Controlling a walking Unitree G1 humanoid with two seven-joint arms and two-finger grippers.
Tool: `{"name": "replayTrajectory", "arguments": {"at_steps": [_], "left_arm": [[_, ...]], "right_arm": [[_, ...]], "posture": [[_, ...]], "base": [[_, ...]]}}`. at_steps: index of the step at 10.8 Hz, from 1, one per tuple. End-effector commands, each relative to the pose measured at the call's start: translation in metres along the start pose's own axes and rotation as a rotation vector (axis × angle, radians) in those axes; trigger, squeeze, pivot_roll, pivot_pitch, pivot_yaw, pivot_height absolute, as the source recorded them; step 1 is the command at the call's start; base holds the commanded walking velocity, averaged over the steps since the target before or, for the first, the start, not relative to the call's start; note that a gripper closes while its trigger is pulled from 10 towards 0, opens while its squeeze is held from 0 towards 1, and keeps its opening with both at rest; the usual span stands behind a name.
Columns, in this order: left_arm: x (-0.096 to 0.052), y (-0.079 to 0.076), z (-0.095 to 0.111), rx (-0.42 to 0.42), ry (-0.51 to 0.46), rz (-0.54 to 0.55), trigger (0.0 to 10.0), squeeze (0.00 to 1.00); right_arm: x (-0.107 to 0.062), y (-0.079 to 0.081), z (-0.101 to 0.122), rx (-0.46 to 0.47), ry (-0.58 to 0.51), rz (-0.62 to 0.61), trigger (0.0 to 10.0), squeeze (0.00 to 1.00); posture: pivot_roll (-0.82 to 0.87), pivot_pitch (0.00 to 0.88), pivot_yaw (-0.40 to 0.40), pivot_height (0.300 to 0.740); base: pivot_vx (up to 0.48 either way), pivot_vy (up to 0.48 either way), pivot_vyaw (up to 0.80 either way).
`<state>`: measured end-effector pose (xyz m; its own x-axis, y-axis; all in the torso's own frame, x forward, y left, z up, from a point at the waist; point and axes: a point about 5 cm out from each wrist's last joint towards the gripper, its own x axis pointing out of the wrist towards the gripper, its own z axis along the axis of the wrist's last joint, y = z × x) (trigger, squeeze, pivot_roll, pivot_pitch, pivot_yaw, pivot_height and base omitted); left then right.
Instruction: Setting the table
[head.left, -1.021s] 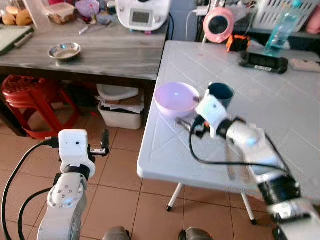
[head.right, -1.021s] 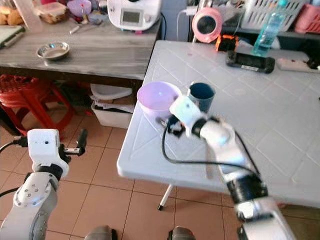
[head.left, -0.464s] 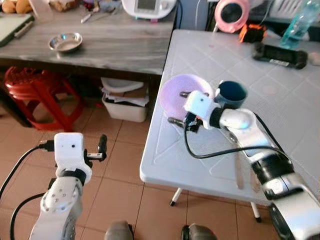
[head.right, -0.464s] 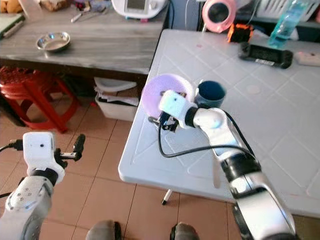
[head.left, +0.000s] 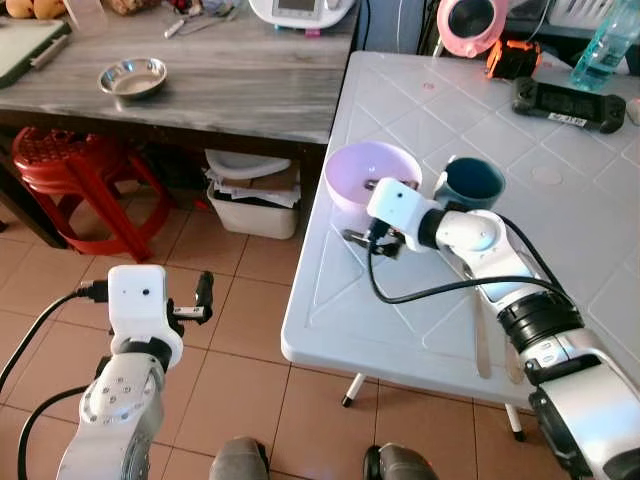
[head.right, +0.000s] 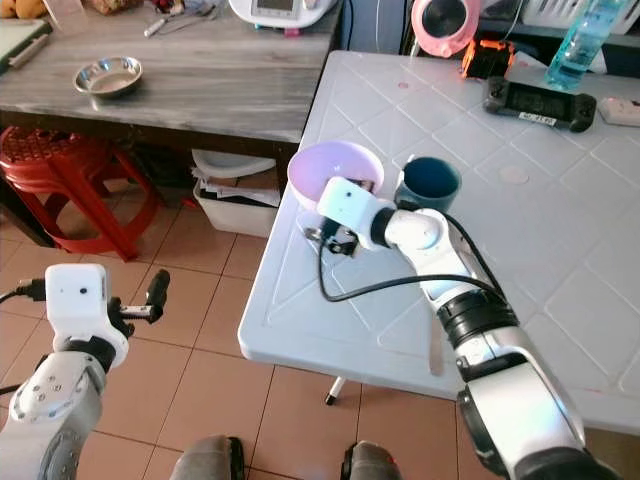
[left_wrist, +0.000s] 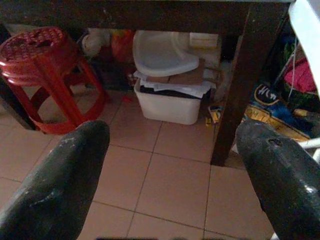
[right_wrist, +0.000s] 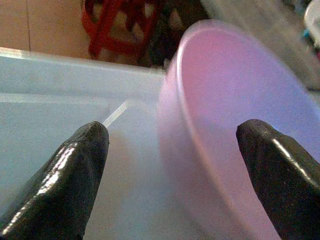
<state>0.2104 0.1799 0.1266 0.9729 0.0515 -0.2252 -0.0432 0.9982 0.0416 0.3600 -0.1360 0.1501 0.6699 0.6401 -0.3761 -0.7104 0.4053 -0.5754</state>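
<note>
Lilac plastic bowl (head.left: 373, 173) sat by the middle of the white table's left edge, with a dark teal cup (head.left: 470, 183) just beside it. Right gripper (head.left: 366, 212) was at the bowl's near rim, fingers spread, one finger (right_wrist: 272, 165) inside the bowl and the other (right_wrist: 70, 170) outside over the tabletop, neither visibly pressing the wall. Left gripper (head.left: 203, 297) hung idle over the tiled floor (left_wrist: 170, 185), released, facing a red stool (left_wrist: 47, 75) and a white bin (left_wrist: 170, 102).
</note>
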Motion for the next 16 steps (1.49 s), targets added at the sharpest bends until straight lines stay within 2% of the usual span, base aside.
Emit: {"name": "replayTrajectory", "arguments": {"at_steps": [1,3,6,11,16], "left_arm": [[0.0,0.001,-0.001,0.0,0.014,0.0,10.0,0.0],[0.002,0.0,-0.003,-0.001,0.026,-0.001,10.0,0.0],[0.003,0.0,-0.004,-0.001,0.035,0.001,10.0,0.0],[0.006,-0.003,-0.006,0.002,0.046,-0.004,10.0,0.0],[0.016,-0.005,-0.004,0.009,0.038,-0.011,10.0,0.0]], "right_arm": [[-0.002,-0.007,-0.001,-0.026,0.02,-0.012,0.0,0.0],[-0.003,-0.009,-0.007,-0.074,0.068,0.044,0.0,0.0],[-0.004,-0.01,-0.012,-0.114,0.09,0.055,0.0,0.0],[-0.006,-0.009,-0.017,-0.134,0.089,0.072,0.0,0.0],[-0.006,-0.007,-0.018,-0.158,0.081,0.071,0.0,0.0]], "posture": [[0.13,0.115,0.04,0.74],[0.13,0.11,0.035,0.74],[0.13,0.109,0.034,0.74],[0.14,0.085,0.03,0.74],[0.13,0.059,0.023,0.74]], "base": [[0.0,0.0,0.0],[0.0,0.0,0.0],[0.0,0.0,0.0],[0.0,0.0,0.0],[0.0,0.0,0.0]]}}
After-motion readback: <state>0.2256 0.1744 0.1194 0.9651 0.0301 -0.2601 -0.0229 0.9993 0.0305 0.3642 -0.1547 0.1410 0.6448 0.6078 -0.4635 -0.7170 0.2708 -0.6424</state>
